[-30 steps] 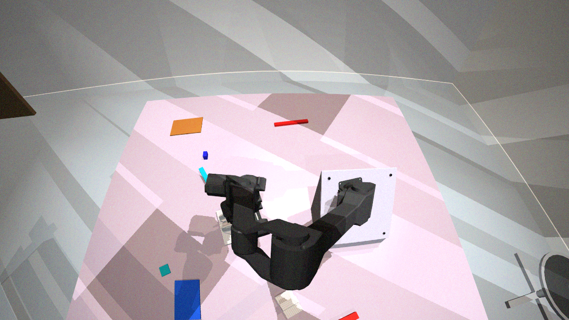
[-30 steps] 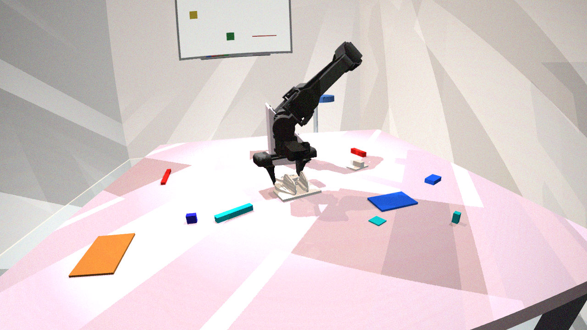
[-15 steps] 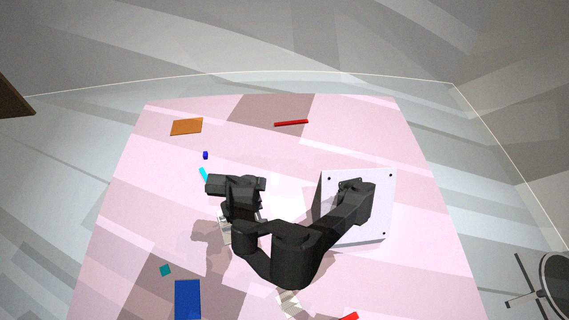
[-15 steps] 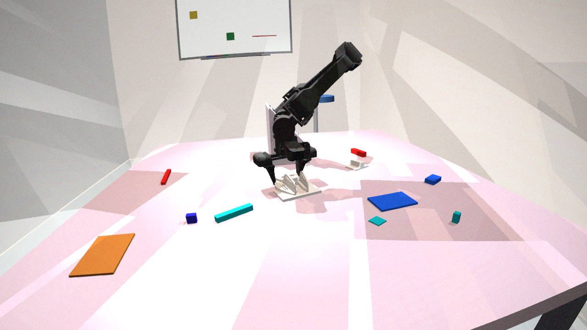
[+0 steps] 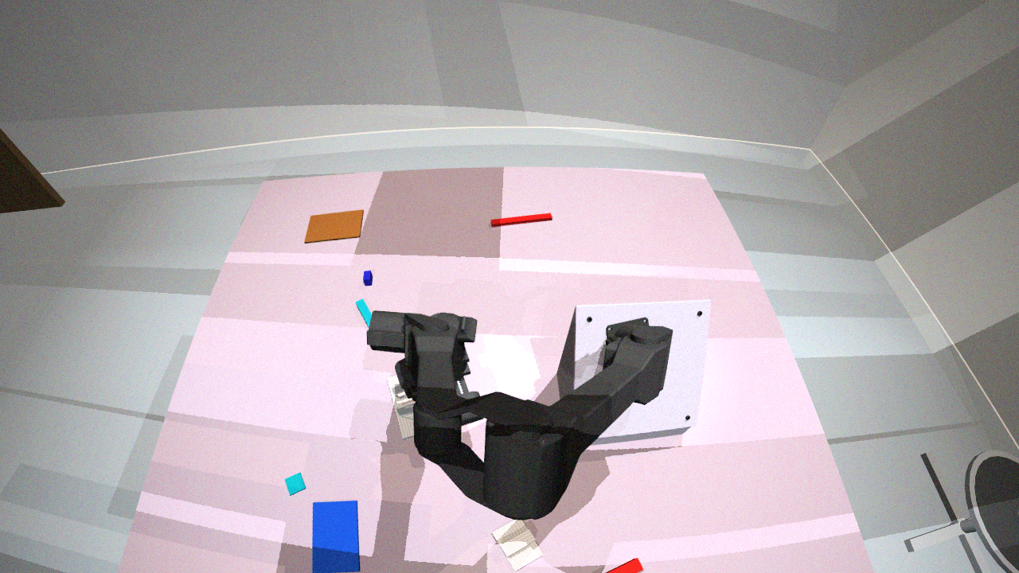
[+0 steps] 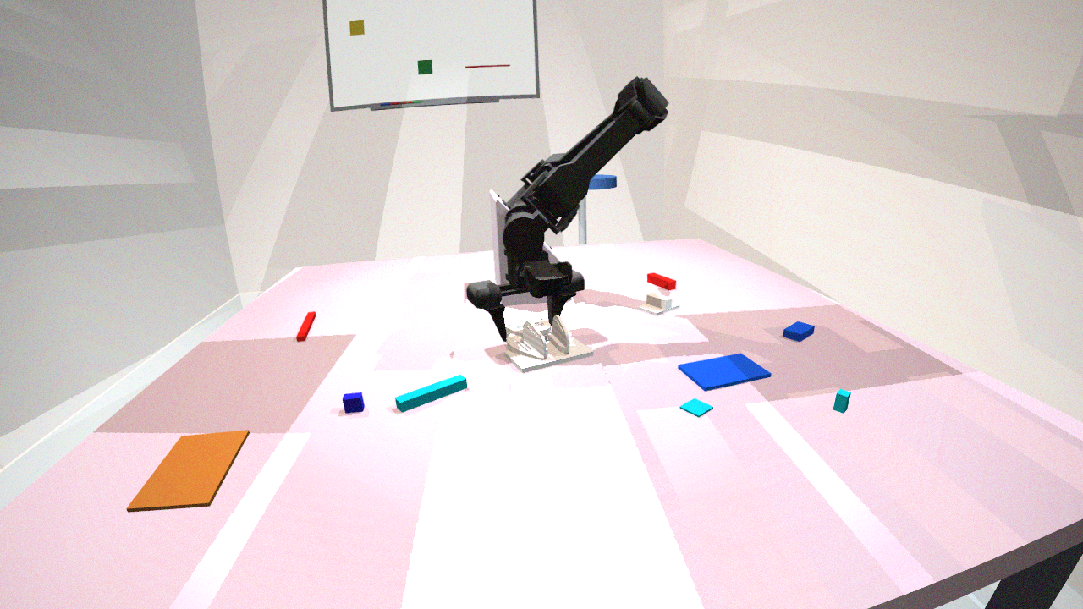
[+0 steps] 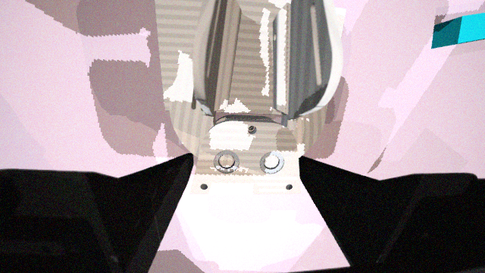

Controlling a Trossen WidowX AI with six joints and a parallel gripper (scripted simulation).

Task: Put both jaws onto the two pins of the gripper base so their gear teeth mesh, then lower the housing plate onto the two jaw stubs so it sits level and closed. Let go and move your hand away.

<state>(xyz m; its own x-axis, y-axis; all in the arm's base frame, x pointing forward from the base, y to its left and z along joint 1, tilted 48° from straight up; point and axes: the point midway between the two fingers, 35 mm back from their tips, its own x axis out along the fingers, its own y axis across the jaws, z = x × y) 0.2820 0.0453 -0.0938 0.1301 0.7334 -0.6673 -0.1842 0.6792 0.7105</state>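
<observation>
The cream housing plate (image 7: 246, 145) lies over the rear of the gripper base (image 7: 172, 23) (image 6: 579, 353) (image 5: 407, 426). From above it looks square to the base. A round stub end shows in each of its two ringed holes. The left jaw (image 7: 206, 57) and the right jaw (image 7: 314, 57) stand upright and apart on the base, running out from under the plate. The gear teeth and pins are hidden. My gripper (image 7: 245, 159) (image 6: 530, 330) is open, its fingertips at the plate's two side edges. Any gap there is too small to tell.
A cream block on a small plate (image 5: 516, 545) (image 6: 658, 303) stands off to one side. A cyan bar (image 6: 431, 392) (image 5: 363, 312) (image 7: 471, 30) and a dark blue cube (image 6: 353, 402) (image 5: 367, 278) lie near the base. A blue panel (image 6: 722, 371) (image 5: 334, 527) lies farther off.
</observation>
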